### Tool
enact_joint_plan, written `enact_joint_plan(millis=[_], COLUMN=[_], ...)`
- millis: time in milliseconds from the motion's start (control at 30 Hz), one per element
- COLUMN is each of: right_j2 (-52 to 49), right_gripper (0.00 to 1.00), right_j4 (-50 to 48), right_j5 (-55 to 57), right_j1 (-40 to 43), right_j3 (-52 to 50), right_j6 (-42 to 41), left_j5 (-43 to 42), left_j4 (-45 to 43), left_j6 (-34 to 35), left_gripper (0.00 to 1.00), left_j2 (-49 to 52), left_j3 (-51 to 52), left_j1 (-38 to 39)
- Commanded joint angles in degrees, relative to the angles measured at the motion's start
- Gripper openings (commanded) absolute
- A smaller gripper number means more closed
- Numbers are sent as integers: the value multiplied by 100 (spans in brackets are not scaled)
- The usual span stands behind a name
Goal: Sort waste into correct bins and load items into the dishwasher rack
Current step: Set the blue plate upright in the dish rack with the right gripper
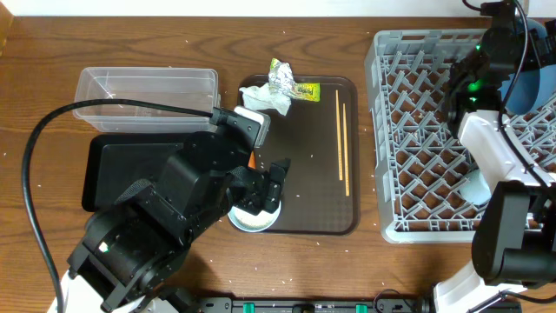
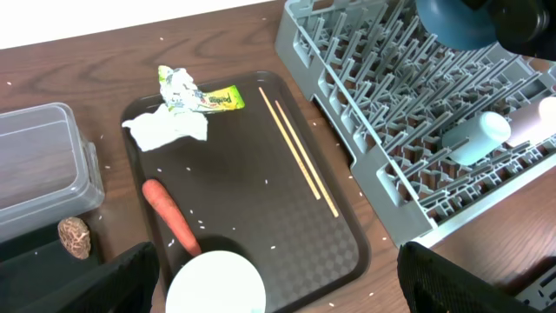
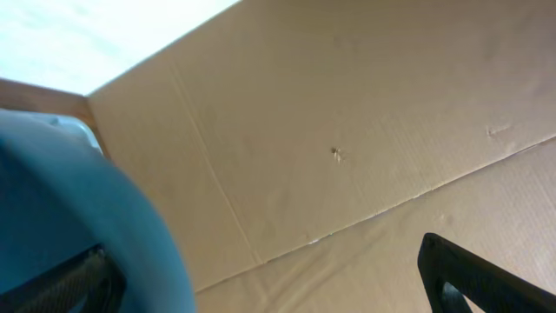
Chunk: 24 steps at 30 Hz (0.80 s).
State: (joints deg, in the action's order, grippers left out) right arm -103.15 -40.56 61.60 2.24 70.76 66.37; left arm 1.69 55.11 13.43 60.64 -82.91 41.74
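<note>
Judging the task as under way, with most of it left.

Loaded so far in the dishwasher rack (image 1: 382, 139): a pale blue bowl (image 1: 476, 187) lying toward its near edge and the dark blue dish (image 2: 452, 22) standing at its far right corner.

Spotting a brown lump (image 2: 74, 236) just beside the clear tub (image 1: 130, 91), apparently in the black tray (image 1: 109, 165). Not confirming this from overhead, the arm blocking the view.

Waiting on the brown serving tray (image 1: 304, 174):
- foil (image 2: 178, 81), yellow-green wrapper (image 2: 219, 100) and napkin (image 2: 169, 129), bunched at its far left corner
- carrot stick (image 2: 169, 213), lying along its left edge
- wooden sticks (image 2: 300, 156), lying toward its right edge
- white cup (image 2: 217, 283), sitting at its near edge

Left claw (image 2: 278, 265): hovering over the white cup with jaws spread wide, gripping nothing. Not telling from these views whether touching the cup.

Right claw (image 3: 265, 252): gaping wide at the rack's far right corner, showing the blue dish beside one finger and not clamped between the two.
</note>
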Motion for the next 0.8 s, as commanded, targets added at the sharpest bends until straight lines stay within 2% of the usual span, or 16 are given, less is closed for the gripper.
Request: enact_joint_plan(millis=[0, 267, 767], right_j2=[219, 219, 219], right_gripper=[99, 99, 99], right_j4=[61, 1576, 1814], right_j5=[118, -190, -540], right_j1=[-195, -232, -431], right_j3=[81, 81, 81], right_j6=[-162, -905, -1558], left_j5=[44, 42, 44], left_j4=[11, 96, 98], left_j6=[-55, -55, -55], left_gripper=[88, 88, 88], left_j2=[-48, -48, -48], left_j3=[-31, -31, -31], left_j1=[-17, -17, -17])
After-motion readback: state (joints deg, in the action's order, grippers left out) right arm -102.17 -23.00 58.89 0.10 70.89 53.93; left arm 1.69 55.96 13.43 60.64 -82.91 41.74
